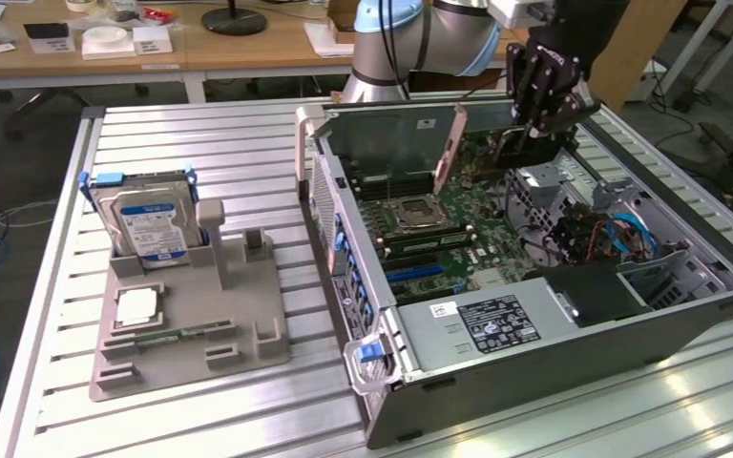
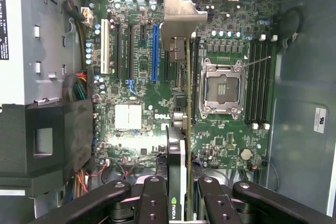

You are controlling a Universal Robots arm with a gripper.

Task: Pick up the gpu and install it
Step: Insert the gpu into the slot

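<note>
Gripper (image 2: 181, 203) is closed partway on the gpu (image 2: 178, 145), with its fingers (image 2: 155, 198) clamped across the card's thickness. One sits on the black shroud face, the other on the back of the green board.

The card hangs edge-on inside the open computer case (image 1: 557, 372), above the motherboard (image 2: 131, 82). Its silver bracket (image 2: 181, 14) points toward the case's perforated wall. In the wrist view the card lies between the blue slot (image 2: 155, 51) and the CPU socket (image 2: 223, 87). I cannot tell whether its lower edge touches the board.

The case sits on the slatted table (image 1: 214, 134) toward the exterior view's right edge. The grey parts holder (image 1: 188, 343) with the hard drive (image 1: 150, 224) is well apart, toward the left edge.

Handling, my judgement:
- The card is stiff and flat, of moderate weight, and should not sag in a mid-body hold.
- The shroud plastic looks smooth and may slip if the card twists.
- It is fragile: exposed components, a contact edge and a thin bracket.
- The best hold is on the two broad faces, clear of the fan and the connector edge, as I have it now.
</note>
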